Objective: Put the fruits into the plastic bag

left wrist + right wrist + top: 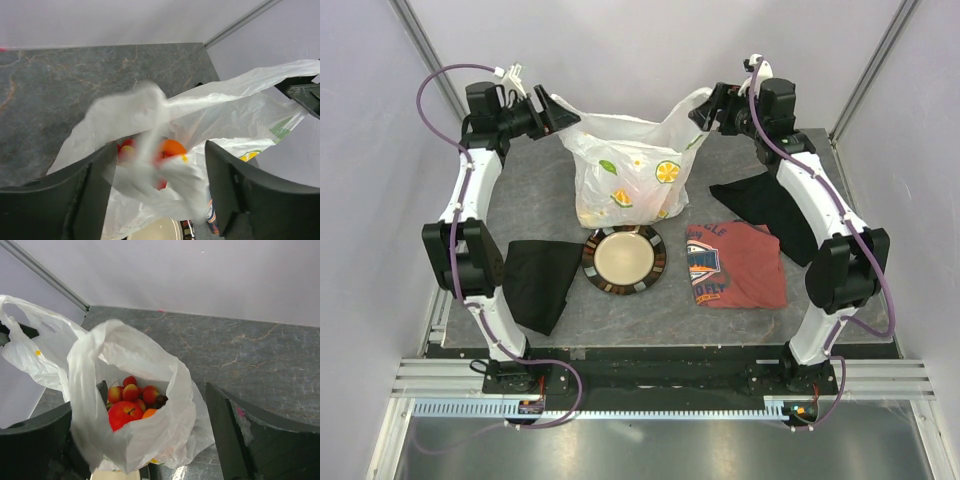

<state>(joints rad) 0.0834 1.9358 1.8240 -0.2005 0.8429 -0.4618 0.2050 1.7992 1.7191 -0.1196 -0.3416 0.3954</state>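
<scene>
The plastic bag [625, 165] stands at the back middle of the table, its two handle loops stretched up to my grippers. Inside it are the red apple [124, 414], the orange [148, 413], several small red-yellow fruits [131, 391] and dark grapes [161, 400]. The orange also shows in the left wrist view [171, 148]. My left gripper [555, 115] is open at the left handle, which is a blurred strip [150, 115] between its jaws. My right gripper [705, 110] is open, with the bag's rim [85, 390] draped over one finger.
The round beige plate [623, 260] with a dark rim sits just in front of the bag. A black cloth [540, 280] lies at the front left. Another black cloth [765, 205] lies at the right, with a red printed T-shirt [735, 262] in front of it.
</scene>
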